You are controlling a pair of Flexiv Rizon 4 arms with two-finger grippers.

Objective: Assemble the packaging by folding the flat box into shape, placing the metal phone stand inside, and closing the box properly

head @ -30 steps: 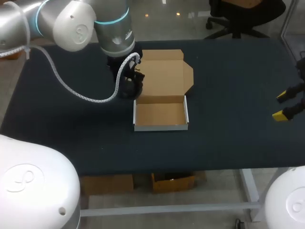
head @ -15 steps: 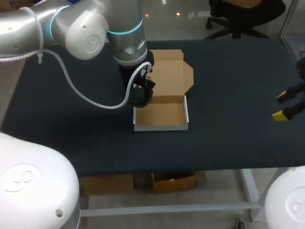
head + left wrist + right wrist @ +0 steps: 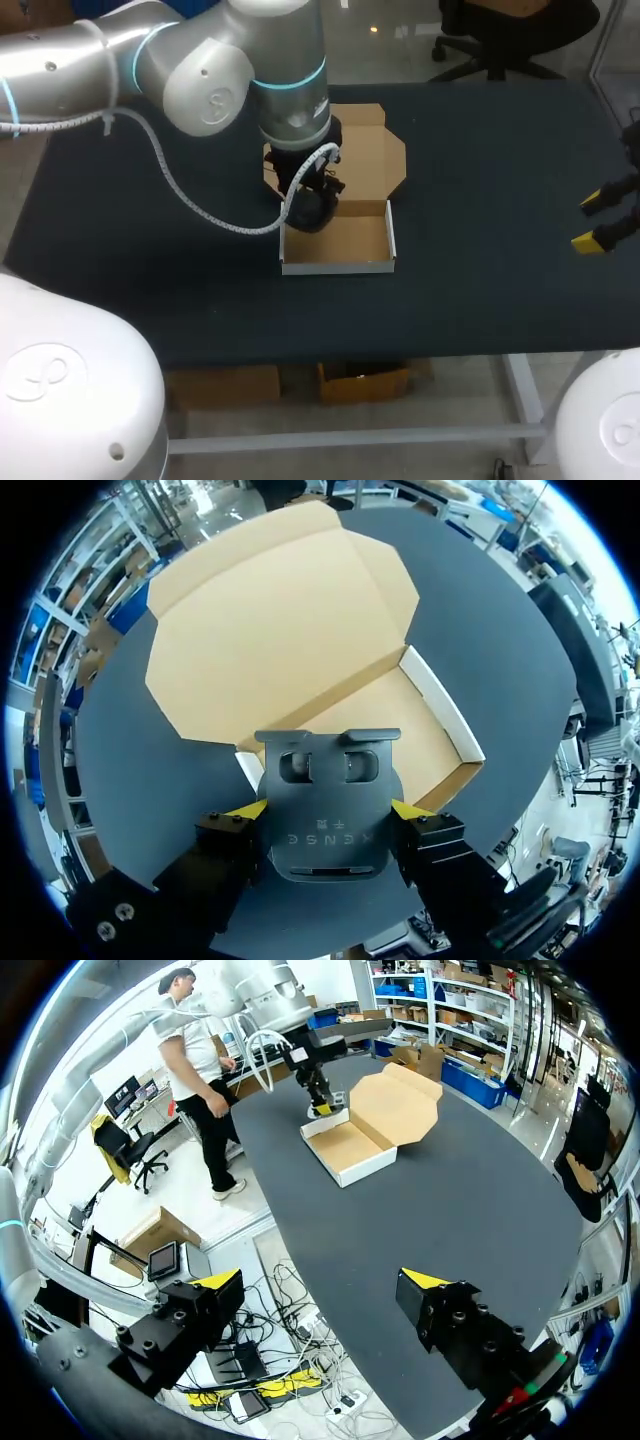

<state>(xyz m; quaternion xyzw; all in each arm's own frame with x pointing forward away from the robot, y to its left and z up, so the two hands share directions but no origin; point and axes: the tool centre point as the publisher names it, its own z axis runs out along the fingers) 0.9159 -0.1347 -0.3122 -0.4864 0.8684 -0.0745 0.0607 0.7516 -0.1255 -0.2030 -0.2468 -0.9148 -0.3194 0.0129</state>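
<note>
Box tray [image 3: 337, 243] near middle of table [image 3: 480, 180], lid [image 3: 355, 155] lying open flat on table behind it, joined along tray's rear wall. Left gripper [image 3: 328, 808] over tray's rear left corner, phone stand [image 3: 325, 780] between its fingers, touched from both sides. Right gripper [image 3: 590, 222] at table's right edge, well apart from box, nothing between its fingers.

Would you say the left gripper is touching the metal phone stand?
Touching: in the left wrist view, the left gripper grips the metal phone stand from both sides.
</note>
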